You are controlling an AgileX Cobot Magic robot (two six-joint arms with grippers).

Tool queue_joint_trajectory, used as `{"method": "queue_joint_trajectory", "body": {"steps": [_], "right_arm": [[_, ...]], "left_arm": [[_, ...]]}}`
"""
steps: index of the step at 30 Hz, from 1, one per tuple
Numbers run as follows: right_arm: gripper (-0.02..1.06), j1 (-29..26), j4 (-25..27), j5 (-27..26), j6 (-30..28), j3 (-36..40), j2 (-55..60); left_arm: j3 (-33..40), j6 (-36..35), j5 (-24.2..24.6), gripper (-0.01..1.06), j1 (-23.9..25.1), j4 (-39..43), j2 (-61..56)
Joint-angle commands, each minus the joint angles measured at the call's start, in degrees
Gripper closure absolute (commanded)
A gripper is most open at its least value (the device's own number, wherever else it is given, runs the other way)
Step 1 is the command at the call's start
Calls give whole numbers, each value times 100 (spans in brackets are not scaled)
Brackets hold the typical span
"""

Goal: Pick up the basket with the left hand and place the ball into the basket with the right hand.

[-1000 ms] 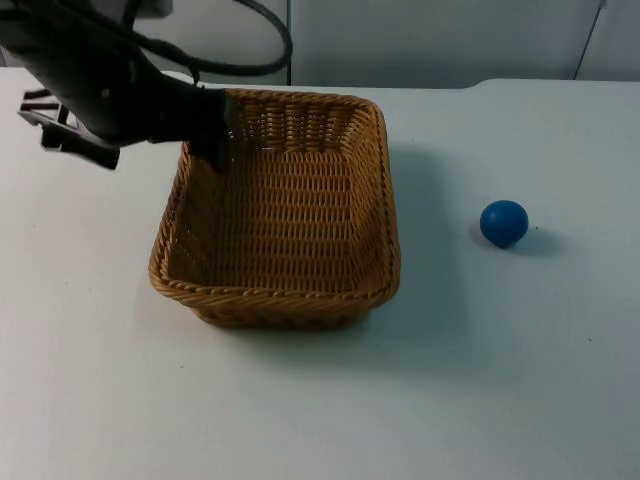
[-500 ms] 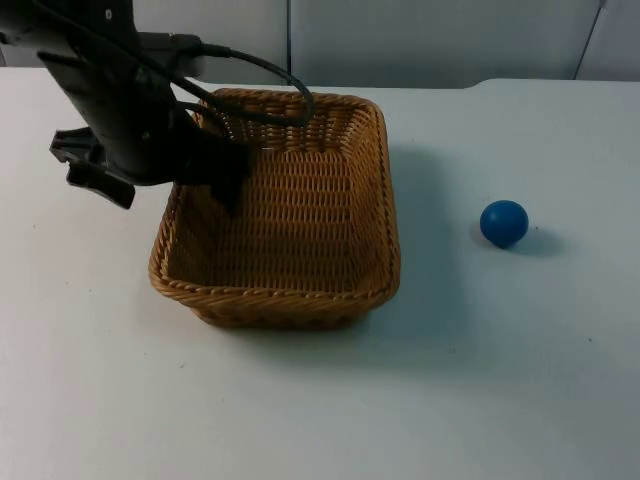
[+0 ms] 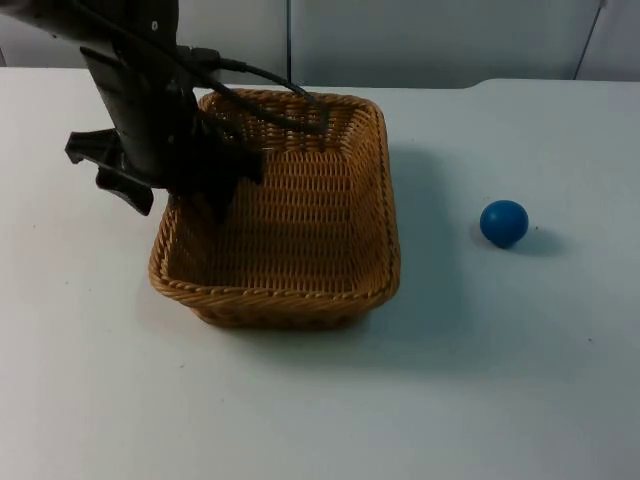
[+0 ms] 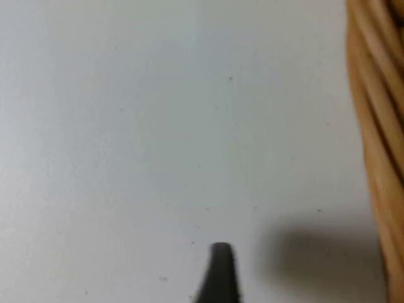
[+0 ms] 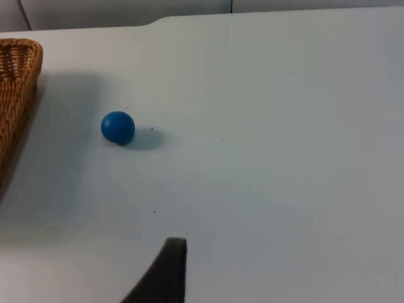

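- Overhead, the wicker basket [image 3: 280, 205] sits flat on the white table [image 3: 300, 400], left of the middle and toward the back edge — the left gripper [image 3: 205, 185] is down at its left wall, near the back-left corner of the rim. Whether the fingers straddle that wall or are closed on it I cannot tell, as the arm covers them.
- From the same view, the blue ball [image 3: 503, 222] lies well apart from the basket, toward the table's right edge and clear of everything. By my reading the right arm is the nearer one to it, and the ball has no long axis to line up with.
- Looking along the left wrist, one black fingertip [image 4: 218, 274] stands over bare table [image 4: 126, 126] with the basket's woven rim [image 4: 379, 126] just beside it. That puts this finger outside the wall, so the coming grasp seems to turn on the rim lying between the two fingers.
- Looking along the right wrist, the ball [image 5: 118, 127] rests on the table [image 5: 284, 126], ahead of the right gripper's fingertip [image 5: 170, 265] and near the basket's corner [image 5: 16, 88]. This arm waits — nothing tells me if its fingers are apart or together.
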Motion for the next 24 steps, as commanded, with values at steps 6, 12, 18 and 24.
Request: {"method": "queue_joint_trajectory", "body": {"steps": [6, 12, 18, 24], "right_arm": [[0, -47, 14, -54, 21, 46, -43], [0, -47, 14, -54, 21, 46, -43], [0, -47, 14, -54, 21, 46, -43], [0, -47, 14, -54, 21, 46, -43]], "left_arm": [[-54, -973, 283, 105, -43, 537, 24], [-54, -860, 312, 105, -43, -129, -122], [-54, -635, 634, 105, 46, -853, -492], [-54, -233, 981, 105, 56, -1038, -918]]}}
